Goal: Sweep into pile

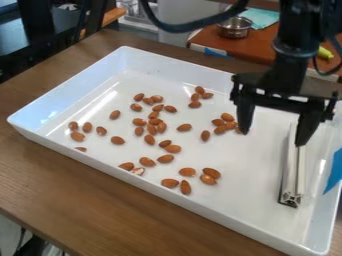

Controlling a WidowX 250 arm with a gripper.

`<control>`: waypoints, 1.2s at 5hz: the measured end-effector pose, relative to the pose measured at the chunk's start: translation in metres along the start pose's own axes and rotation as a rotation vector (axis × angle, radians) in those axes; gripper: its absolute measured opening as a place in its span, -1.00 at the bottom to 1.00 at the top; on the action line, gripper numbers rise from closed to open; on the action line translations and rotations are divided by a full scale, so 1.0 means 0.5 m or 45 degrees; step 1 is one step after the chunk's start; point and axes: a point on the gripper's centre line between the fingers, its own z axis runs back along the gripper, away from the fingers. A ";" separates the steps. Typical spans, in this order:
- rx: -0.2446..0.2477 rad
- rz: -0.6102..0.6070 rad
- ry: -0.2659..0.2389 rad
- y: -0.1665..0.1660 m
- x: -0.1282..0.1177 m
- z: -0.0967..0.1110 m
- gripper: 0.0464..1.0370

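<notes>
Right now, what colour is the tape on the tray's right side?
Blue tape, clearest in the camera view.

A brown table (40, 175), probably wood, carries a white rectangular tray (87, 82) with raised sides.

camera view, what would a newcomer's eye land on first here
Probably the brown almonds, scattered in loose clusters over the left and middle of the big white tray. Next would likely come the black gripper, hanging over the tray's right side with its fingers spread apart. Below it, a long, pale bar lies toward the tray's right end.
</notes>
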 end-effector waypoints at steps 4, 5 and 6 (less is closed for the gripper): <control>-0.057 0.065 0.058 -0.042 -0.016 -0.054 0.93; -0.062 0.084 0.052 -0.049 -0.014 -0.068 0.93; -0.091 0.073 0.027 -0.062 -0.011 -0.070 0.86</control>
